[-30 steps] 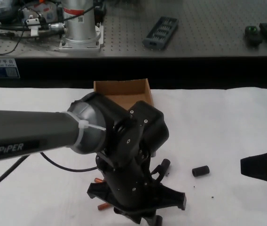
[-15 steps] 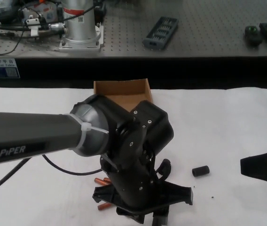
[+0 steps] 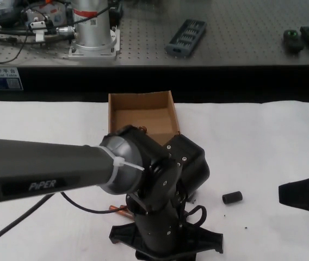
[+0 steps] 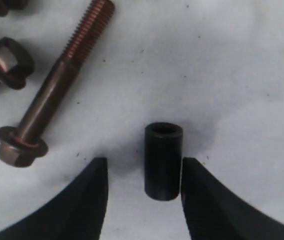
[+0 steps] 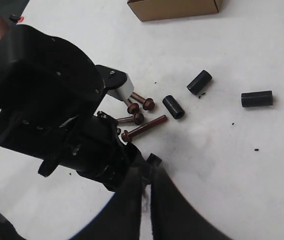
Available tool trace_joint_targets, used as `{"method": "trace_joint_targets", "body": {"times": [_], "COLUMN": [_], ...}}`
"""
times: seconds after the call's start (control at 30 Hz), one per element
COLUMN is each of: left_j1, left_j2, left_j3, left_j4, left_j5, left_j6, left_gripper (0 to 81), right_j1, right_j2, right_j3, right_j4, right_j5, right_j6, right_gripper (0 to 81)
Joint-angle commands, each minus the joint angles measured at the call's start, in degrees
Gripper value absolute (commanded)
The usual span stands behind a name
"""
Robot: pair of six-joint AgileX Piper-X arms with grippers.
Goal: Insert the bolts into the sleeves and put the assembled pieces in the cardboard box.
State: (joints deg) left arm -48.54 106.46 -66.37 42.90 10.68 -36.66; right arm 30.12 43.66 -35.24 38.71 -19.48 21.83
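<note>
In the left wrist view a black sleeve [image 4: 163,161] lies on the white cloth between the fingers of my open left gripper [image 4: 143,170]. One finger touches it and the other stands a small gap away. A copper bolt [image 4: 52,95] lies beside it, with another bolt head [image 4: 7,62] further off. In the right wrist view, three more sleeves [image 5: 173,106] [image 5: 199,82] [image 5: 256,98] and several bolts [image 5: 142,127] lie beside the left arm [image 5: 47,100]. My right gripper [image 5: 147,172] hangs shut and empty above the cloth. The cardboard box [image 3: 143,111] stands behind the left arm.
The left arm's wrist [image 3: 165,185] hides much of the parts pile in the high view. One sleeve [image 3: 232,197] lies apart to the right, near the right gripper [image 3: 285,191]. A metal bench with gear runs behind the white cloth [image 3: 252,141].
The left arm has swung right and lowered toward the front of the cloth. It now covers the sleeve that showed beside it, and more of the box interior shows.
</note>
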Motion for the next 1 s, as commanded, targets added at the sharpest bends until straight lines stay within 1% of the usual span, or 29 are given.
{"method": "trace_joint_targets", "body": {"times": [0.0,0.27,0.57,0.7,0.8,0.97], "left_j1": [-0.16,-0.16,-0.31,-0.31,-0.31,-0.31], "left_j2": [0.07,0.07,0.07,0.07,0.07,0.07], "left_j3": [-0.25,-0.25,-0.25,-0.25,-0.25,-0.25], "left_j4": [-0.14,-1.29,-0.32,-0.21,0.13,0.48], "left_j5": [-0.16,-0.16,-3.65,-4.04,-5.53,-6.45], "left_j6": [-0.71,-0.29,4.76,5.48,5.8,7.44], "left_gripper": [34.8,34.8,34.8,34.8,34.7,30.5], "right_j1": [0.01,0.01,0.01,0.01,0.01,0.01], "right_j2": [-0.89,-0.89,-0.89,-0.89,-0.89,-0.89], "right_j3": [-0.31,-0.31,-0.31,-0.31,-0.31,-0.31], "right_j4": [0.56,0.37,0.37,0.37,0.37,0.37], "right_j5": [-0.85,-0.85,-0.85,-0.85,-0.85,-0.85], "right_j6": [0.04,0.04,0.04,0.04,0.04,0.04], "right_gripper": [6.4,6.4,6.4,6.4,6.4,6.4]}}
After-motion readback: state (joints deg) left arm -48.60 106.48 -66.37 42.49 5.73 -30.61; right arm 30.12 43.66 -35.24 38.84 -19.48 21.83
